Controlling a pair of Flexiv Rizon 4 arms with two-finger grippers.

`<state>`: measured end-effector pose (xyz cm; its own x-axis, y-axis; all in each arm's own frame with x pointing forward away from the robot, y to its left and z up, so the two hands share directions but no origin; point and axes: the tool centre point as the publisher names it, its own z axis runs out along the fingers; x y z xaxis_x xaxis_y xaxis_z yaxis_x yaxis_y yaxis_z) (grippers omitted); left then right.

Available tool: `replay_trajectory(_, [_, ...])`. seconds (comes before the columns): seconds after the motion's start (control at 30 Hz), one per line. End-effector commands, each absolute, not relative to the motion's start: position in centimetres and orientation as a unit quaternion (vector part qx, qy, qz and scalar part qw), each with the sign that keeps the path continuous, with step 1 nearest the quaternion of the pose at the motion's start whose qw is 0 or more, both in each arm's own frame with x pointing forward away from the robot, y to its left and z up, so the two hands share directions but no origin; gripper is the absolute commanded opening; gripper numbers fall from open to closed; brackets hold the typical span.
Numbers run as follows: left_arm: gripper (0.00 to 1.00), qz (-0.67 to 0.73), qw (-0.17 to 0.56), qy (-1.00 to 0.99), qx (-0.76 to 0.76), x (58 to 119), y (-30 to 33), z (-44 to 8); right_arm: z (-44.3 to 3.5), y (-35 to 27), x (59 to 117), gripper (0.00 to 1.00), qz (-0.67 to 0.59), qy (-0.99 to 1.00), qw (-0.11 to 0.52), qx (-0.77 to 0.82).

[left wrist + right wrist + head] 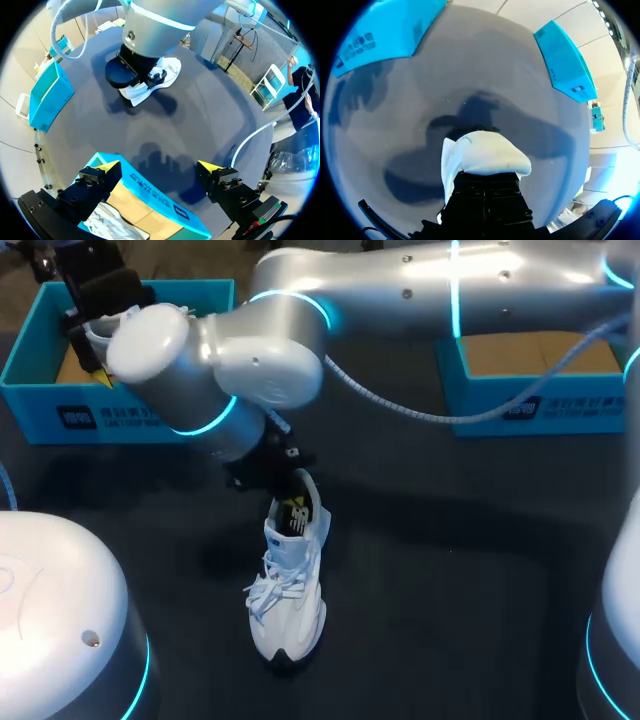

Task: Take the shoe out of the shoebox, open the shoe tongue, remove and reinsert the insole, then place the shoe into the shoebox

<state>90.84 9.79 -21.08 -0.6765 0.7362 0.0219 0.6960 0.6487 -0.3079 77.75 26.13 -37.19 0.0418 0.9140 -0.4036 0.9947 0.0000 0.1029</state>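
Right pincer (pixel 280 480) is set at the heel opening of the white shoe (pixel 288 585). It is clenched. Left pincer (pixel 159 170) is released, fingers spread above the wall of the left shoebox (pixel 140 412), in which another white shoe (pixel 112 220) shows.

Progress, as judged: removal from the box is done, and the shoe stands sole-down on the bench (pixel 450 570). Tongue and insole work appears to be in hand, though the insole's status is unclear. Return to the box is outstanding.

Right arm reaches past the middle, wrist angled down onto the shoe. Left arm hangs over its box.
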Motion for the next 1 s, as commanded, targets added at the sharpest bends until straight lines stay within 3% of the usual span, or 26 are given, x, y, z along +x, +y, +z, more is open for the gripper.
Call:
replay_trajectory(0.03, [1.0,0.138,0.074,-0.905,-0.396,90.9,9.8,-21.1,-37.8,26.4,77.0,0.0,-0.129,0.672,0.193,0.703])
replay_trajectory(0.6, [1.0,0.138,0.074,-0.905,-0.396,90.9,9.8,-21.1,-38.2,24.7,75.3,0.0,-0.179,0.669,0.201,0.693])
replay_trajectory(1.0, [1.0,0.138,0.074,-0.905,-0.396,90.9,9.8,-21.1,-41.7,25.1,75.1,0.0,-0.144,0.679,0.128,0.708])
